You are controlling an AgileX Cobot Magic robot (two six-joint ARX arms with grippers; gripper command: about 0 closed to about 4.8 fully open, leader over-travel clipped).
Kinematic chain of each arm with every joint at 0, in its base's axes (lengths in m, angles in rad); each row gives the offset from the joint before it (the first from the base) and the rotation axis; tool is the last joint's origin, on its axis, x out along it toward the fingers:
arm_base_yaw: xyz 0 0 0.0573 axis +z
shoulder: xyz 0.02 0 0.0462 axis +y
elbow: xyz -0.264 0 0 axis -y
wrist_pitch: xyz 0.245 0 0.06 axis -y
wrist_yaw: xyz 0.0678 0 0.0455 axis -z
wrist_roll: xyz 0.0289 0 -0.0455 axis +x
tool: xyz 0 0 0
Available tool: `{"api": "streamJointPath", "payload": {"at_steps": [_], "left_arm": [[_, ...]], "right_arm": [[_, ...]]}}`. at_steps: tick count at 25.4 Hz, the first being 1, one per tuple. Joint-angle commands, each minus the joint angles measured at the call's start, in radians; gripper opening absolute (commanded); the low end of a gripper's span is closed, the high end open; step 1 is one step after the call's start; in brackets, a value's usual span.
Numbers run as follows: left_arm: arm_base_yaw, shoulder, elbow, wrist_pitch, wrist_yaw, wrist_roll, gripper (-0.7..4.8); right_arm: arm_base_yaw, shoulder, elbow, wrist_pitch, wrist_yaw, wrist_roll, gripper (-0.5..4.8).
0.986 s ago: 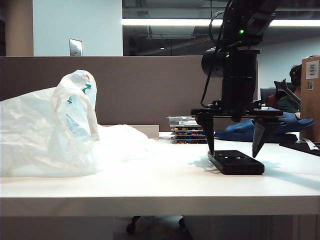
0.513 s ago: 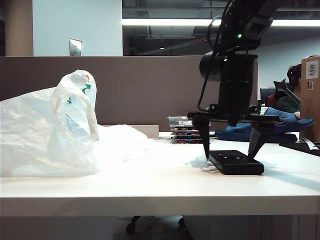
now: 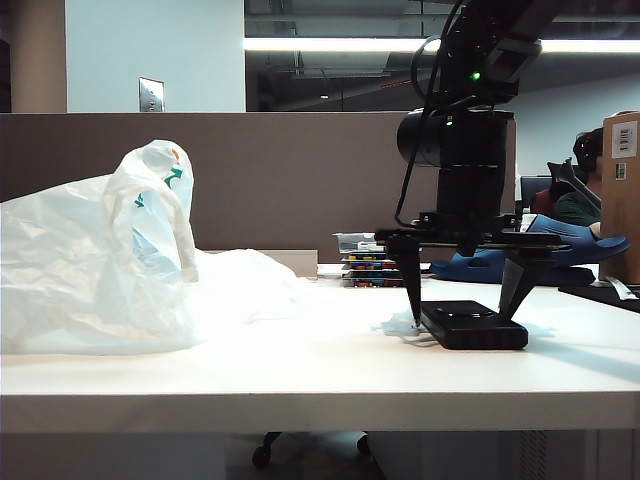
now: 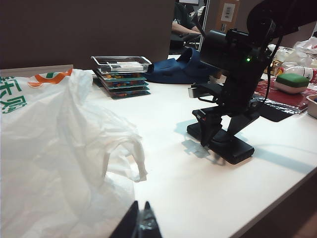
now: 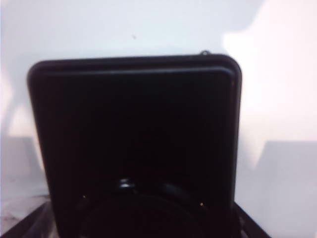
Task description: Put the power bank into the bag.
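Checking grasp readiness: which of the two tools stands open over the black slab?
The right tool, fingers spread astride the flat black power bank; the left tool sits shut beside the white plastic bag.

The bag lies on the left side of the worktop. The power bank lies flat on the right side, well apart from the bag. The right hand hangs over the power bank, one finger on each side (wide apart). Behind the power bank sits a stack of boxes, with a clog to its right. The left hand is near the bag, fingers together.
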Motion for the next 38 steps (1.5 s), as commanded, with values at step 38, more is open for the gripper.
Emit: {"api": "streamJointPath", "payload": {"at_steps": [38], "left_arm": [[0.000, 0.000, 0.007, 0.112, -0.005, 0.001, 1.03]], "right_arm": [[0.002, -0.008, 0.004, -0.029, 0.020, -0.050, 2.90]]}}
